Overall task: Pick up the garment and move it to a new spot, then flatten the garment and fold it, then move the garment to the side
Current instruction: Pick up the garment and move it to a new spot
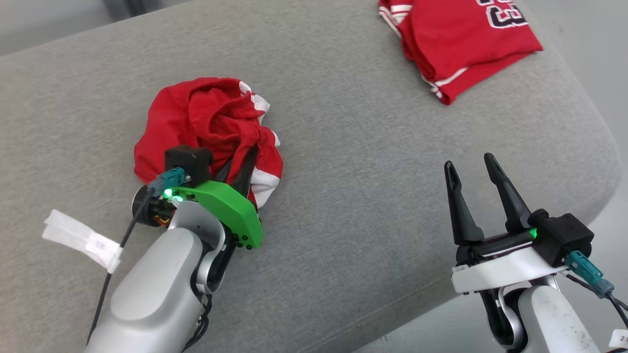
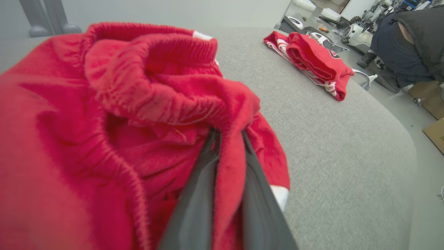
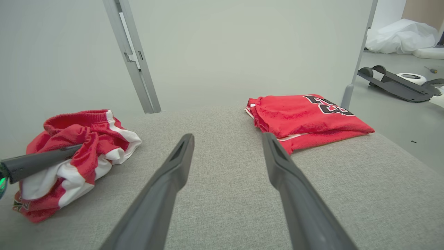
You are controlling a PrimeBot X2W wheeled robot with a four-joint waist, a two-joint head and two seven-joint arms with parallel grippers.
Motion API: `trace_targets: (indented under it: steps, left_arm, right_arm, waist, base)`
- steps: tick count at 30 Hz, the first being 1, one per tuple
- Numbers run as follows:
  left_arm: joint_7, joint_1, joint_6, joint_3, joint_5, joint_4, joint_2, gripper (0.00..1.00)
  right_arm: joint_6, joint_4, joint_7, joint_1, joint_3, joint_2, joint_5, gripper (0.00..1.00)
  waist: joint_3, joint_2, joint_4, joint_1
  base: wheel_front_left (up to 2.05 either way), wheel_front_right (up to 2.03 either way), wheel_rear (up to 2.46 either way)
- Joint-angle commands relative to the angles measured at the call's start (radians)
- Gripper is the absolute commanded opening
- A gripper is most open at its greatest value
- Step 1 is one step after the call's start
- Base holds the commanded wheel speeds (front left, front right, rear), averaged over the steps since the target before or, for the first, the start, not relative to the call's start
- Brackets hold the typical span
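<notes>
Atop cushion (image 1: 343, 206), crumpled garment (image 1: 206, 113) pinched in left jaws, right jaws apart

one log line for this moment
left gripper: clamped on crumpled garment | right gripper: open, off cloth | folded jersey: lying apart, far right

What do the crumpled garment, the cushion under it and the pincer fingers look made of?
Red shorts: soft matte knit, possibly cotton or polyester; limp folds, gathered elastic waistband, slightly fuzzy surface.
Gray cushion: woven upholstery fabric, matte, fine flecked weave visible.
Right pincer fingers: dark gray, smooth, dull sheen, probably moulded plastic or rubber; the look leaves that open.
</notes>
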State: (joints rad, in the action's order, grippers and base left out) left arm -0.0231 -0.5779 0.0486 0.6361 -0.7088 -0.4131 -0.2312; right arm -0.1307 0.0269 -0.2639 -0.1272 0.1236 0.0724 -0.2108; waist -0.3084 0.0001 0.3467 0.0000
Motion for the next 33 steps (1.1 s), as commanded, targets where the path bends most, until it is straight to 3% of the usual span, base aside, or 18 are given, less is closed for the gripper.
trace_targets:
  steps: [1,2,11,17,20,26,33]
  left_arm:
    - [-0.009,-0.016,-0.004,0.007,0.019,-0.018,-0.003,0.28]
    - [-0.008,-0.022,-0.005,0.018,0.028,-0.032,-0.001,0.98]
    - [-0.131,0.011,0.011,0.037,0.085,0.038,0.001,1.0]
    - [-0.204,0.131,0.023,0.031,0.079,0.155,-0.02,1.0]
    - [-0.226,0.212,0.05,0.013,0.086,0.209,-0.034,1.0]
    - [-0.242,0.375,0.09,-0.048,0.142,0.279,-0.051,1.0]
    - [-0.242,0.6,0.116,-0.242,0.308,0.401,0.014,1.0]
  right_arm:
    - [0.0,-0.006,0.0,-0.003,-0.002,-0.006,0.001,1.0]
    - [0.0,-0.008,0.0,-0.003,-0.004,-0.008,0.004,1.0]
    - [0.0,0.009,0.0,0.017,0.015,0.002,0.008,1.0]
    - [0.0,0.033,0.0,0.041,0.055,0.028,-0.005,1.0]
    - [0.0,0.043,0.0,0.059,0.075,0.038,-0.009,1.0]
    - [0.0,0.065,0.0,0.103,0.101,0.05,-0.015,1.0]
    - [0.0,0.072,0.0,0.146,0.098,0.055,-0.02,1.0]
  waist:
    - [-0.027,-0.0001,0.061,0.0]
    - [-0.031,-0.0001,0.057,0.0]
    - [0.036,-0.0001,-0.043,0.0]
    - [0.14,-0.0001,-0.15,0.0]
    - [0.188,-0.0001,-0.208,0.0]
    - [0.283,-0.0001,-0.29,0.0]
    - [0.342,-0.0001,-0.34,0.0]
  base:
    - [0.0,0.0,0.0]
    - [0.0,0.0,0.0]
    - [0.0,0.0,0.0]
    - [0.0,0.0,0.0]
    - [0.0,0.0,0.0]
    - [0.0,0.0,0.0]
    - [0.0,0.0,0.0]
